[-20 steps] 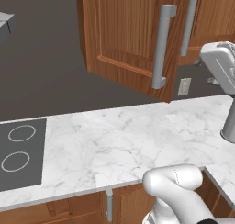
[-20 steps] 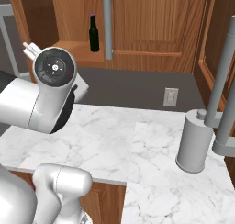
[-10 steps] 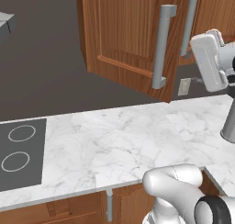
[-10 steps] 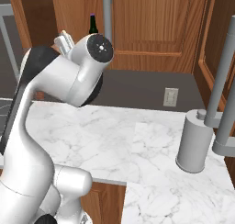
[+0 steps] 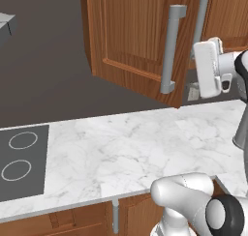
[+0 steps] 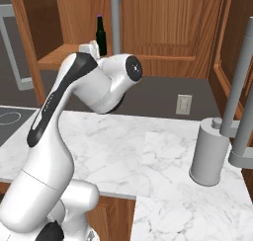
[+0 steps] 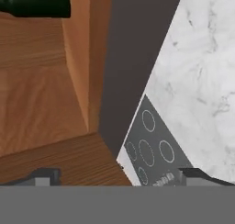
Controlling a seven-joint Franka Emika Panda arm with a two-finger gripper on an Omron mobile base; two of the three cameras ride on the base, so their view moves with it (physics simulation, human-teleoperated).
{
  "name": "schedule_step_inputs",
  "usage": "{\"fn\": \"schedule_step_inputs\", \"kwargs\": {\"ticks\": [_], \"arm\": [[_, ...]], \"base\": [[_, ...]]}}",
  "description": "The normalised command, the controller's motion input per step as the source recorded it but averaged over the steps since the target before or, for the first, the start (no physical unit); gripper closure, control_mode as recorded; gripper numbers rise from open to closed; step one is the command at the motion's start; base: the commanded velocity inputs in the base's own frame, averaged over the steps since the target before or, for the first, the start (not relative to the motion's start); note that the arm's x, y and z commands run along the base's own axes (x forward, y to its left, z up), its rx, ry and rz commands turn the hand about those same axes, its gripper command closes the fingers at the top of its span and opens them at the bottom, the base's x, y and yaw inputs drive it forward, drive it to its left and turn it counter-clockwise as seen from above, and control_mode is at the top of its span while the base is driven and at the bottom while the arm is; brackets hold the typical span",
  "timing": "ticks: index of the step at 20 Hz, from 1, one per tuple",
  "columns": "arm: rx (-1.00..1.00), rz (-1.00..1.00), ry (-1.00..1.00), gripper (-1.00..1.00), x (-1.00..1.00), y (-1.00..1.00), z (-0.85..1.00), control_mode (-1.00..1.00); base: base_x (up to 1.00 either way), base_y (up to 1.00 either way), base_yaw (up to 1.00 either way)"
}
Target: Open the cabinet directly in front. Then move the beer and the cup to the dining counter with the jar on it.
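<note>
My claw stands released, jaws wide and empty, raised in front of the cabinet whose left door hangs swung out over the marble surface. The beer stands upright on the cabinet shelf, near the shelf's front edge and beside a vertical grey handle; in the hand view the beer lies across the top left corner, well apart from my fingertips. The cup I cannot find. Step in hand, as I judge it: reach for the bottle. Best done by levelling the hand, centring the body between the jaws, then closing low on the glass, not the neck. Room is tight: the open door to one side, the handle just beside the bottle, the cabinet side wall and shelf lip below. The cooktop and a grey canister sit clear of the path.
</note>
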Motion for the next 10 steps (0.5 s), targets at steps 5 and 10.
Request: {"fn": "schedule_step_inputs", "kwargs": {"ticks": [5,10], "arm": [[0.14,0.09,0.01,-1.0,0.01,0.41,-0.07,-1.0],[0.04,0.12,0.0,-1.0,0.0,0.49,0.0,-1.0]], "base": [[0.0,0.0,0.0],[0.0,0.0,0.0]]}}
